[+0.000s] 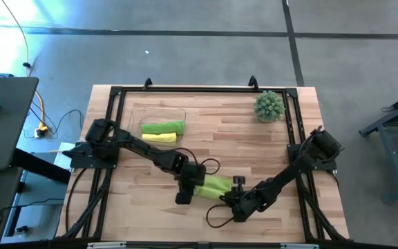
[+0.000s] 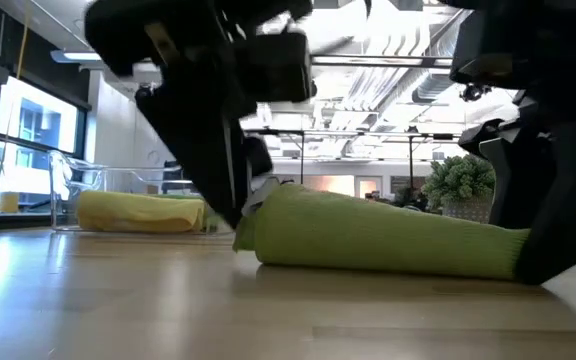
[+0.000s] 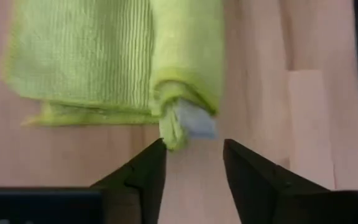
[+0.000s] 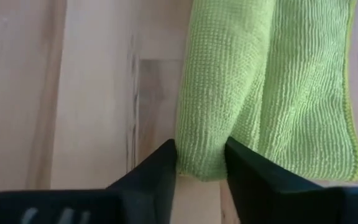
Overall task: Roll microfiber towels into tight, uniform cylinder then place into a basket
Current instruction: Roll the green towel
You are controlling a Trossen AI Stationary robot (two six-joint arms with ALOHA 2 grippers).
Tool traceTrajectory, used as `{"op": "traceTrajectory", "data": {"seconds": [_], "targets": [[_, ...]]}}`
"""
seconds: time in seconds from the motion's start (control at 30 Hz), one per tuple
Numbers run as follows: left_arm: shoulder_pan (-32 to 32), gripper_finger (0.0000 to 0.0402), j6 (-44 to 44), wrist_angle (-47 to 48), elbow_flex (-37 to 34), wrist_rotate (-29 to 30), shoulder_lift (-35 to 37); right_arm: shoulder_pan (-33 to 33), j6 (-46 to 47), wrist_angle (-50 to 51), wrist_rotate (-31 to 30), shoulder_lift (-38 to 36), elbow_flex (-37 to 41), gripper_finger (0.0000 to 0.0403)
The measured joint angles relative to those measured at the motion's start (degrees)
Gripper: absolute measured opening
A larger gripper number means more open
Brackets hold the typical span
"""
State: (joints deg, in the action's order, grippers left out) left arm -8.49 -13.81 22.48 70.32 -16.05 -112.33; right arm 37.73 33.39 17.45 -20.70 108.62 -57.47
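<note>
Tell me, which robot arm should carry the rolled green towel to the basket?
Probably the left. Both pincers sit at the green towel: the left pincer open at one end, the right pincer around the other. The left arm is on the basket's side.

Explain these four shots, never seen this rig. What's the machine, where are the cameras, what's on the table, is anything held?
It is a robot with two dark arms mounted at a wooden table, each ending in a two-finger gripper. One picture looks straight down from above, one looks level across the tabletop, and the other two come from cameras on each wrist, looking past that arm's own fingers.

On the table lies a rolled lime green towel near the front edge. The left gripper is at one end of it with its fingers open, holding nothing. The right gripper is at the other end, its fingers either side of the roll's tip; a firm grip cannot be confirmed.

Farther back, a clear basket already holds a green roll and a yellow roll. A spiky green plant sits in the far right corner.
</note>
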Motion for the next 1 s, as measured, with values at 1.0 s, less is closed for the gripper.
{"op": "traceTrajectory", "data": {"seconds": [1.0], "targets": [[-12.64,0.0190,8.04,-8.21,0.24,39.12,-3.76,-2.53,1.21,-4.09,4.84,0.13,0.19,0.0015]]}}
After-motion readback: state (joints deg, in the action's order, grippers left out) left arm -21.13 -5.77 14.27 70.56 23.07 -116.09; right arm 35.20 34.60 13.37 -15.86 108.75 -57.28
